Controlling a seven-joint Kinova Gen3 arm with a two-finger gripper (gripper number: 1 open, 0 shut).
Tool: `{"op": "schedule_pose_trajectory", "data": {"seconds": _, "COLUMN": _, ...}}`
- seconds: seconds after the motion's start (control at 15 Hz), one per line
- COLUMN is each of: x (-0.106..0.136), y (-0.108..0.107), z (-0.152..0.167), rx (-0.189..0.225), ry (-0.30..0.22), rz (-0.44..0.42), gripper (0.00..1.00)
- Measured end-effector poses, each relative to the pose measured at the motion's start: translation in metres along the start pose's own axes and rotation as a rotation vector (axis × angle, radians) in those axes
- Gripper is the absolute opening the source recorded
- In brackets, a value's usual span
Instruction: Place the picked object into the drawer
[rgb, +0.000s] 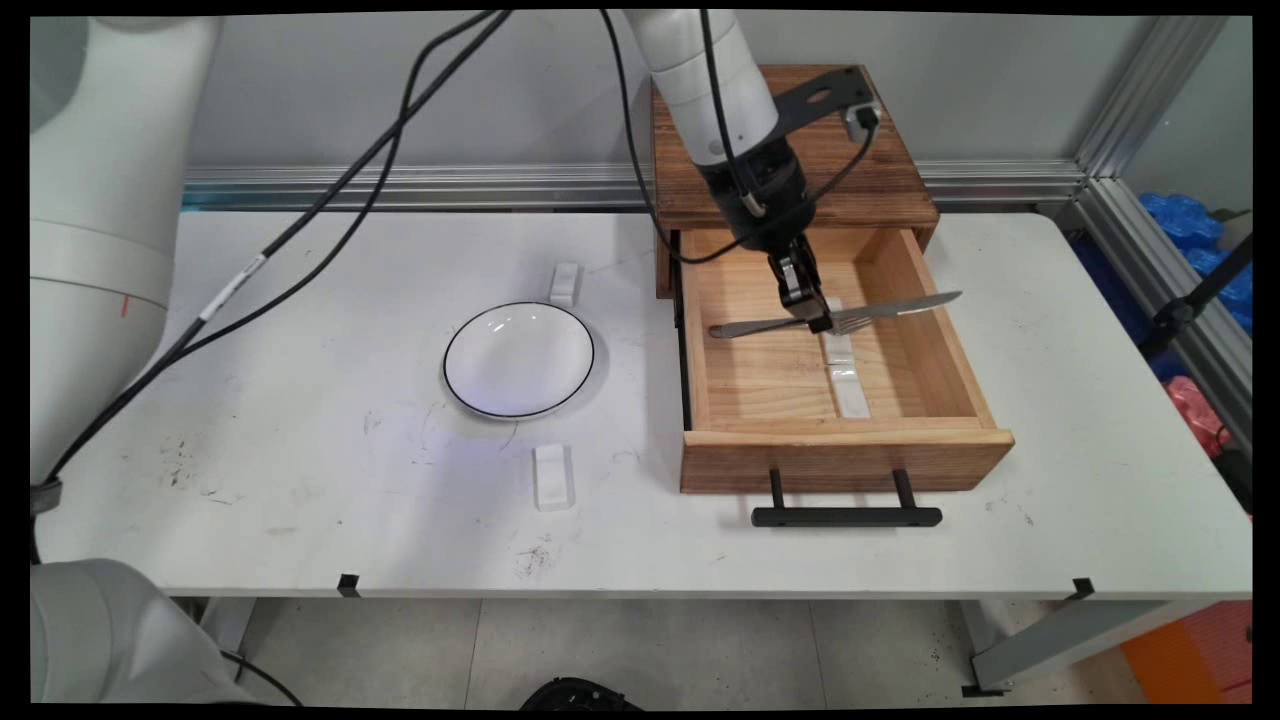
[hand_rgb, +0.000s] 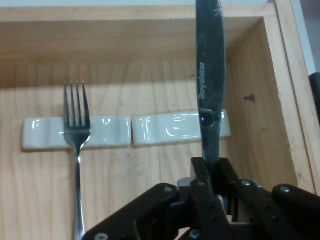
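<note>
My gripper (rgb: 815, 318) is above the open wooden drawer (rgb: 845, 455), shut on the handle of a steel knife (rgb: 922, 302) whose blade points toward the drawer's right wall. In the hand view the gripper (hand_rgb: 212, 167) holds the knife (hand_rgb: 210, 75) above the right one of two white cutlery rests (hand_rgb: 165, 127). A fork (hand_rgb: 76, 130) lies with its neck across the left rest (hand_rgb: 45, 134), tines pointing the same way as the blade. From the main view the fork (rgb: 750, 327) lies just beside my fingers, its handle toward the drawer's left wall.
The drawer is pulled out of a wooden cabinet (rgb: 880, 170) at the back; its black handle (rgb: 845, 516) juts toward the table's front. A white plate (rgb: 518, 360) with a dark rim sits left of the drawer, with one white rest (rgb: 564, 283) behind it and another (rgb: 553, 476) in front.
</note>
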Motion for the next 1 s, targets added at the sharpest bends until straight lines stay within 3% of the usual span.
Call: {"op": "schedule_pose_trajectory", "data": {"seconds": 1.0, "x": 0.005, "y": -0.005, "z": 0.032, "rx": -0.008, "ry": -0.072, "rz": -0.015, "gripper": 0.00}}
